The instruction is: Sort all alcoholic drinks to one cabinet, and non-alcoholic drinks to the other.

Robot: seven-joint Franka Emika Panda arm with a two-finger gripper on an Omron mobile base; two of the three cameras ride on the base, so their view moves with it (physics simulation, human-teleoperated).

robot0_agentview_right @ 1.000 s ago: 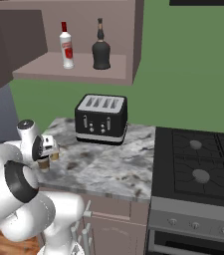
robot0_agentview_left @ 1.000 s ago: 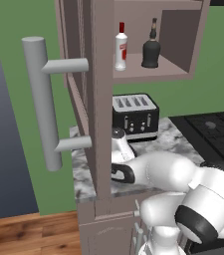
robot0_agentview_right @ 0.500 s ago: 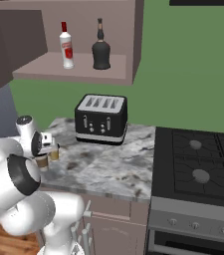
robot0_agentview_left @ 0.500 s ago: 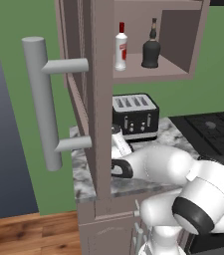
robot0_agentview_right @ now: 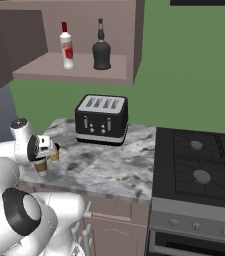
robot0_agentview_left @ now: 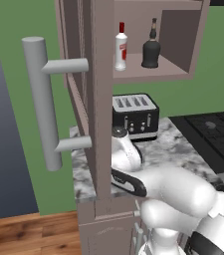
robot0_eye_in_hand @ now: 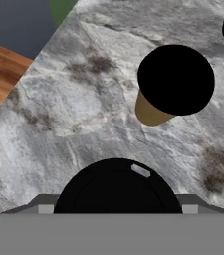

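Green wall behind, marble counter [robot0_agentview_right: 109, 167] below, dark stove [robot0_agentview_right: 199, 165] butting its rt edge. Wood floor and a grey-blue wall off the counter's left end.

Containers first: wall cabinet [robot0_agentview_left: 178, 40] is open, door [robot0_agentview_left: 99, 99] swung out edge-on in left base view, thick grey bar handle [robot0_agentview_left: 43, 99] sticking off it. On the cabinet's one shelf [robot0_agentview_right: 74, 74] stand 2 bottles, both upright, near each other, not touching: slim clear bottle [robot0_agentview_right: 67, 46] w/ red cap to the left, squat black bottle [robot0_agentview_right: 102, 49] w/ thin brown neck to the right. Can't see what's inside either.

Black 4-slot toaster [robot0_agentview_right: 101, 120] sits on counter under the shelf, slots look empty.

Tan cup [robot0_eye_in_hand: 173, 87] w/ black top stands upright on the marble, near the counter's left front corner; lid on, contents hidden.

Gripper [robot0_agentview_right: 45, 152] is low over that same corner, pointing down at the counter. Hand view has the cup ahead and off to one side, not between the fingers. The big round black shape [robot0_eye_in_hand: 116, 187] between the fingertips in hand view is the lid of a second tan cup, held in the gripper. Rt base view shows the two tan cups under and beside the hand.

Labels: clear bottle has a red label, print too small to read. No legible writing on black bottle, cup or toaster.
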